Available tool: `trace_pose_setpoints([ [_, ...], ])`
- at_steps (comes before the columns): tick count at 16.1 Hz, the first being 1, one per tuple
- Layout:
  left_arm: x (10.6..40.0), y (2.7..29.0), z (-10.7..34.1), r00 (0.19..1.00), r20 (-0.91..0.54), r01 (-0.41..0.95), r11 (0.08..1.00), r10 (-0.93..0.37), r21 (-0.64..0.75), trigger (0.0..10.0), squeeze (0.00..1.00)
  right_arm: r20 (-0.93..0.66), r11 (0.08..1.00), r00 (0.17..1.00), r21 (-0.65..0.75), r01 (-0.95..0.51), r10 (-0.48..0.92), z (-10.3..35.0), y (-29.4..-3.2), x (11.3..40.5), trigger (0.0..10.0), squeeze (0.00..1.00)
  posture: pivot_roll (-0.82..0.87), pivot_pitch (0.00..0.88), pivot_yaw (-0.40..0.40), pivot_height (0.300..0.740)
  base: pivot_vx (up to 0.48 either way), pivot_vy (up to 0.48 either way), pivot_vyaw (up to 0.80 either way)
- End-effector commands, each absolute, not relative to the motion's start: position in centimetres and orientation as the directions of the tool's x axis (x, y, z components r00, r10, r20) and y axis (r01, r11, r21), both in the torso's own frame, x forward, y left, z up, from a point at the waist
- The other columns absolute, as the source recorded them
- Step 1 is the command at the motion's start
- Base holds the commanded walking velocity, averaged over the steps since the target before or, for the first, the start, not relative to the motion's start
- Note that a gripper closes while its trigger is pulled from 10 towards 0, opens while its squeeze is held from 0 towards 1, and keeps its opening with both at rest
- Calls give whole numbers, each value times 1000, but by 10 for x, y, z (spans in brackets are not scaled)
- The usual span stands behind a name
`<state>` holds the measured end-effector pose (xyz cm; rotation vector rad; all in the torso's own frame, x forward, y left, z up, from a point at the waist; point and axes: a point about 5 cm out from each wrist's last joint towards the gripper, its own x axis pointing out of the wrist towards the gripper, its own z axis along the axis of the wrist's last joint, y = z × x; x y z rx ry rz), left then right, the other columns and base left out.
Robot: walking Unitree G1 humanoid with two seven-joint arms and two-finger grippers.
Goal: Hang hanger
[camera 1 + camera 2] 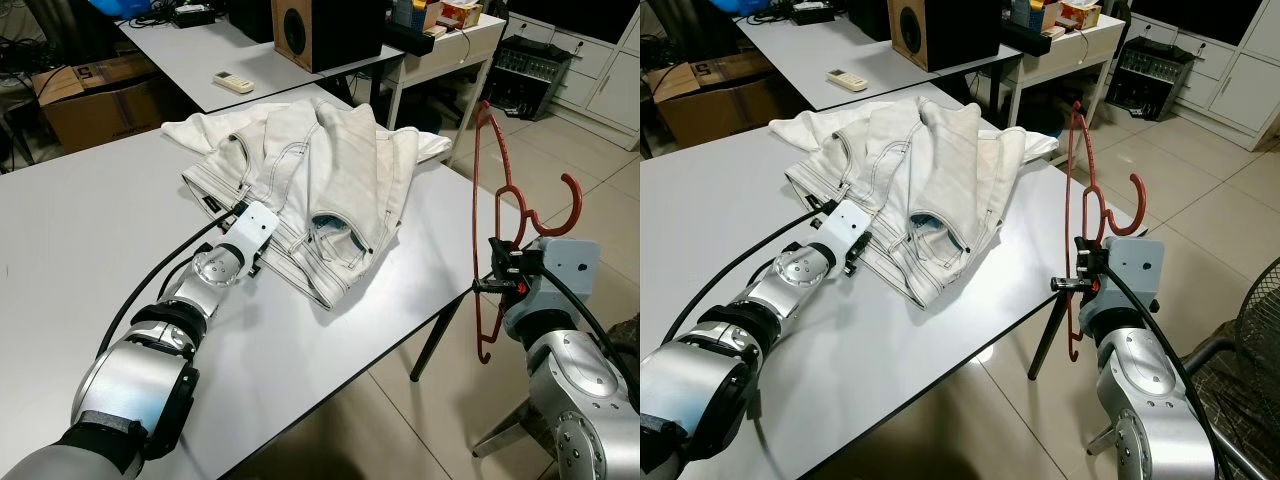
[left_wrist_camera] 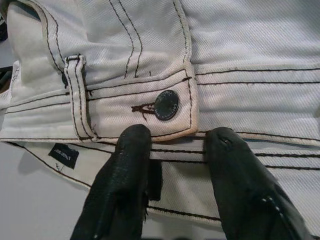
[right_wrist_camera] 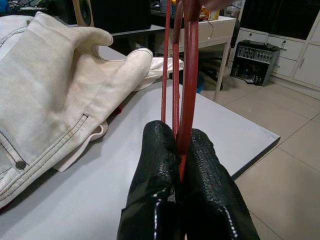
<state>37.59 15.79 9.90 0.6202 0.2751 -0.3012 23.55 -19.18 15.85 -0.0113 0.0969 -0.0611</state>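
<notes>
One red hanger (image 1: pixel 497 215). One pair of white jeans (image 1: pixel 320 185), with one metal button (image 2: pixel 166 105) and one dark label (image 2: pixel 63 155). Two grippers: left gripper (image 2: pixel 175 155), right gripper (image 3: pixel 178 165). Two desks: near desk (image 1: pixel 80 240), far desk (image 1: pixel 190 55). One remote control (image 1: pixel 233 82). One speaker (image 1: pixel 315 30). One cardboard box (image 1: pixel 95 95). One fan (image 1: pixel 1250 330).

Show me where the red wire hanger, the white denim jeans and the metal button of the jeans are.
red wire hanger (image 1: pixel 497 190), left eye view, upper wire.
white denim jeans (image 1: pixel 330 170), left eye view, folded leg.
metal button (image 2: pixel 166 105), left wrist view, its face.
</notes>
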Motion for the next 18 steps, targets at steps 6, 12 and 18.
trace_pose_setpoints([
  [6,382,150,111,936,-282,335,777,-209,533,0,0,-85,996,993,-31,79,-81,162,-196,232,10000,0,-300,15,34,727,0,0,0],
  [12,383,142,118,937,-237,346,772,-257,533,0,0,-83,997,994,-36,72,-75,163,-195,234,10000,0,-298,17,30,727,0,0,0],
  [18,395,150,158,929,-77,368,888,-361,275,0,0,-73,996,994,-34,77,-80,162,-193,235,10000,0,-276,13,31,727,0,0,0],
])
